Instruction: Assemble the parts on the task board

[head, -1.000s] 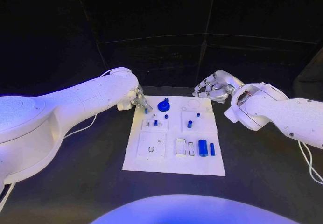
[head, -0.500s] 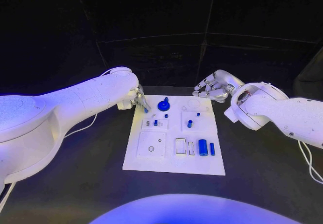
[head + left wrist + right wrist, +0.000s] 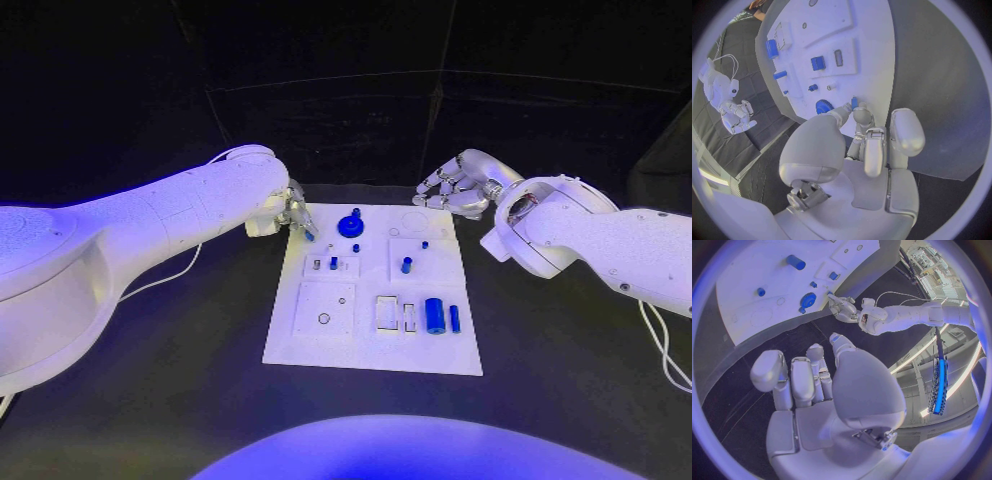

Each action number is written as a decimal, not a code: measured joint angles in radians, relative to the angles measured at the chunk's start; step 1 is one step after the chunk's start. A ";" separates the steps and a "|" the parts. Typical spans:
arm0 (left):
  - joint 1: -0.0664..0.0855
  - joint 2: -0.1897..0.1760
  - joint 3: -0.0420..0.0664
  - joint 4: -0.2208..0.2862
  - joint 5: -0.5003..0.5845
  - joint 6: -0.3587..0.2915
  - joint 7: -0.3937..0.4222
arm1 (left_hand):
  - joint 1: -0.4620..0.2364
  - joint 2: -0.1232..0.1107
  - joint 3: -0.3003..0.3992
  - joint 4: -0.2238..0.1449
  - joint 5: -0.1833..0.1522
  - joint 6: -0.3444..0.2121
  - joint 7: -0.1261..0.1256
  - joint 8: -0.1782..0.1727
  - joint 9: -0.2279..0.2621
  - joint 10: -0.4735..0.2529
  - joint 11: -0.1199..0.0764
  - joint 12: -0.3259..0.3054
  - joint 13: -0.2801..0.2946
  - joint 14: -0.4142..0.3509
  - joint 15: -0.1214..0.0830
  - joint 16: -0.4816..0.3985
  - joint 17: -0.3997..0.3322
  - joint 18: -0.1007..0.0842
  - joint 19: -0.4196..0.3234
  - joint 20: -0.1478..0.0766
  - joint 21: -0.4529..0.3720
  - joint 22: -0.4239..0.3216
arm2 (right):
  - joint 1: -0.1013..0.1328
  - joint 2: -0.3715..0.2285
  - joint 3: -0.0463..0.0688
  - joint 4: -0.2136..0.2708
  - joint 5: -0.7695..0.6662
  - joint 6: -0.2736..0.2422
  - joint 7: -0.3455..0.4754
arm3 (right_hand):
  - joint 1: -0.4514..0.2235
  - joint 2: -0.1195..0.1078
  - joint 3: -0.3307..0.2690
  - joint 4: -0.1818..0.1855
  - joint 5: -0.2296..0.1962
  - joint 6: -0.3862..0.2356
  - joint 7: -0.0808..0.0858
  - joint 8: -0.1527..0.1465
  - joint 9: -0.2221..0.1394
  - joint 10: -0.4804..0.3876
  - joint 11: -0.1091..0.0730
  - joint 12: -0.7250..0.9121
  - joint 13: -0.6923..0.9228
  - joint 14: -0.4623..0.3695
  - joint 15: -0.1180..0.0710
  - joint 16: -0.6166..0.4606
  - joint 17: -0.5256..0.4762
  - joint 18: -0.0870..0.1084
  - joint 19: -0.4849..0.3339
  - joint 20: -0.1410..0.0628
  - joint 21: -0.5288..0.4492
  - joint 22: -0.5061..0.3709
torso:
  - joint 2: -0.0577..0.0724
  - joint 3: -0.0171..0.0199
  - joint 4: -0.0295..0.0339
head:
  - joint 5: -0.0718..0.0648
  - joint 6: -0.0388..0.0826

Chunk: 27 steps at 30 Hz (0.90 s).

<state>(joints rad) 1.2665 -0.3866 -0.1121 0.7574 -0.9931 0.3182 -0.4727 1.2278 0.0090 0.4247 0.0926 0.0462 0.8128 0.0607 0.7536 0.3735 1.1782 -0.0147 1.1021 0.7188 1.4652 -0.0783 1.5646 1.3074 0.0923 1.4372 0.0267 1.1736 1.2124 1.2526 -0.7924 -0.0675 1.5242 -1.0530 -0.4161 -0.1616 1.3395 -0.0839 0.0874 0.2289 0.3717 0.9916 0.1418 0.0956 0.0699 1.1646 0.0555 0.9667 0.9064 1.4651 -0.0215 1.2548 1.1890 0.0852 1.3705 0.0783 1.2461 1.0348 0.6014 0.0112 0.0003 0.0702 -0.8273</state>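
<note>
— Fingers (image 3: pixel 856 116) of the left hand (image 3: pixel 296 218): what do they hold?
— They pinch a small blue part (image 3: pixel 854 102) at the board's (image 3: pixel 346 345) eleven o'clock corner.
— And the right hand (image 3: pixel 453 192)?
— At the one o'clock corner, off the board, fingers loosely curled, holding nothing.
— Other parts?
— A blue knob (image 3: pixel 351 226) near twelve; cylinders (image 3: pixel 434 316) toward five.
</note>
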 measured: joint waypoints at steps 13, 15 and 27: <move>0.024 -0.136 0.001 0.219 0.006 -0.087 0.013 | -0.051 -0.038 0.091 -0.028 0.000 0.000 0.000 0.021 0.010 0.017 -0.003 0.005 0.008 0.000 0.000 0.000 0.000 0.000 0.004 0.004 0.000 0.006 | 0.000 -0.010 0.000 0.002 0.000 0.002 -0.001 | 0.000 0.000 0.000 0.000 0.000 0.000 0.000 0.000 0.000 0.000 0.000 0.000 0.000 0.000 0.000 0.000 0.000 0.000 0.000 0.000 0.000 0.000 | -0.003 0.0000 0.0062 | 0.008 -0.005; 0.025 -0.159 0.000 0.261 0.009 -0.105 0.013 | -0.053 -0.040 0.099 -0.028 0.000 0.000 0.000 0.021 0.012 0.017 -0.003 0.005 0.009 0.000 0.000 0.000 0.000 0.000 0.004 0.004 0.000 0.007 | 0.000 -0.012 0.000 0.002 0.000 0.003 -0.001 | 0.000 0.000 0.000 0.000 0.000 0.000 0.000 0.000 0.001 0.000 0.000 0.000 -0.001 0.000 0.000 0.000 0.000 0.000 0.000 0.000 0.000 0.000 | -0.003 -0.0001 0.0070 | 0.009 -0.006; 0.006 -0.262 -0.005 0.432 0.019 -0.193 0.020 | -0.064 -0.050 0.120 -0.037 -0.004 0.004 -0.003 0.027 0.012 0.027 -0.005 0.009 0.015 0.000 0.000 0.000 0.000 0.000 0.004 0.004 0.004 0.011 | 0.000 -0.014 0.000 0.001 -0.013 0.004 -0.002 | 0.000 0.000 0.000 0.000 0.000 0.000 0.000 0.000 0.001 0.000 0.000 0.000 -0.001 0.000 0.000 0.000 0.000 0.000 0.000 0.000 0.000 -0.001 | -0.004 -0.0019 0.0080 | 0.026 -0.012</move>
<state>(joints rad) 1.2726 -0.6483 -0.1172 1.1895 -0.9741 0.1251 -0.4532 1.1640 -0.0414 0.5443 0.0553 0.0422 0.8170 0.0574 0.7807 0.3858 1.2049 -0.0199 1.1116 0.7343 1.4652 -0.0783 1.5646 1.3074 0.0922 1.4408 0.0302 1.1776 1.2232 1.2527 -0.8067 -0.0676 1.5247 -1.0665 -0.4118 -0.1636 1.3395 -0.0839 0.0874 0.2289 0.3717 0.9916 0.1418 0.0956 0.0705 1.1646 0.0555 0.9667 0.9054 1.4651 -0.0215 1.2548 1.1890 0.0851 1.3705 0.0784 1.2461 1.0340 0.5978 0.0093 0.0082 0.0963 -0.8398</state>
